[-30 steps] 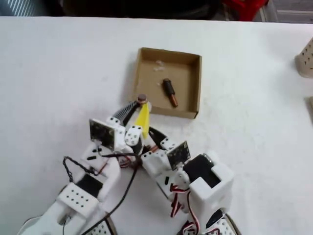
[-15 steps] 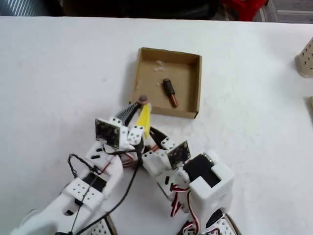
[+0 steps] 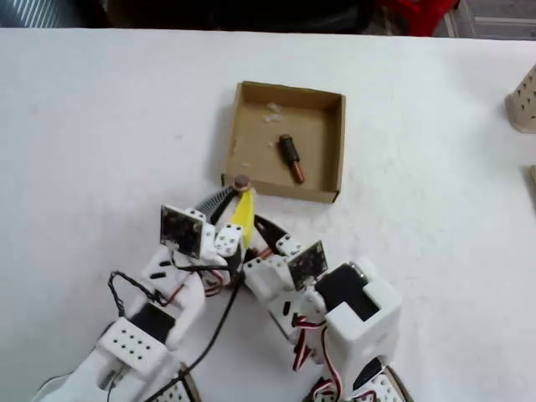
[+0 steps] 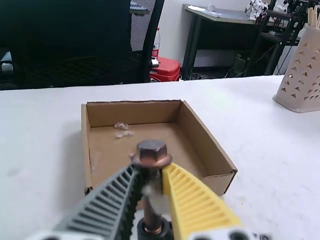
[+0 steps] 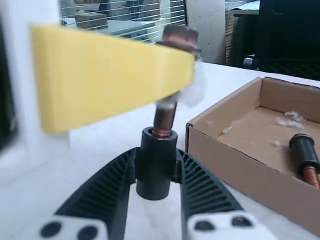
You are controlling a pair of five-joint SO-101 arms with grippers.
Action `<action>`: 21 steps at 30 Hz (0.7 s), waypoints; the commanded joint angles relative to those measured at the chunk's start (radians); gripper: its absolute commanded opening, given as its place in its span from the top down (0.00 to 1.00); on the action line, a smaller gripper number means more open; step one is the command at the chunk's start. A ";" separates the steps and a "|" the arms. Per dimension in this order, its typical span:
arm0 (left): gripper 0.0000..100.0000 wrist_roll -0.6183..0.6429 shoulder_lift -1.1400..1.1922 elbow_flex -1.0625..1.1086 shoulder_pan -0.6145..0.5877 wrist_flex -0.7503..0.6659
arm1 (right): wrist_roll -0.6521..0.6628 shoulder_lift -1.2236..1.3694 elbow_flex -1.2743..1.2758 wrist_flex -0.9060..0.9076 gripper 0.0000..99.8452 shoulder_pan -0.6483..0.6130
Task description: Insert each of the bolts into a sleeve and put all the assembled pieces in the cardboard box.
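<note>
Bolt (image 4: 151, 152) meets sleeve (image 5: 156, 172), just on the near side of the cardboard box (image 3: 327, 100).

From where I stand, the left claw (image 4: 151, 172) is clamped on the bolt right under its head and holds it upright. The right claw (image 5: 157, 162) is closed round the black sleeve beneath it. The pair hang above the table (image 3: 100, 109), close to the box's near left corner. The tip of the shank sits in the sleeve's mouth, and most of the copper shank is bare, so I'd say the insertion is only begun. One finished piece (image 3: 291, 157) lies in the box. Next, I reckon, the bolt needs a straight push down the sleeve's axis while the right claw holds firm. Then the left claw lets go and the piece is lifted over the near wall.
</note>
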 commanded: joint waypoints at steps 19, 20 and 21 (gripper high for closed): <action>0.98 -0.011 -0.151 0.011 0.002 0.411 | -0.011 -0.010 0.006 -0.027 0.98 0.036; 0.98 -0.011 -0.151 0.011 0.002 0.422 | -0.011 -0.010 0.006 -0.027 0.98 0.036; 0.98 -0.011 -0.151 0.011 0.002 0.430 | -0.011 -0.010 0.006 -0.027 0.98 0.036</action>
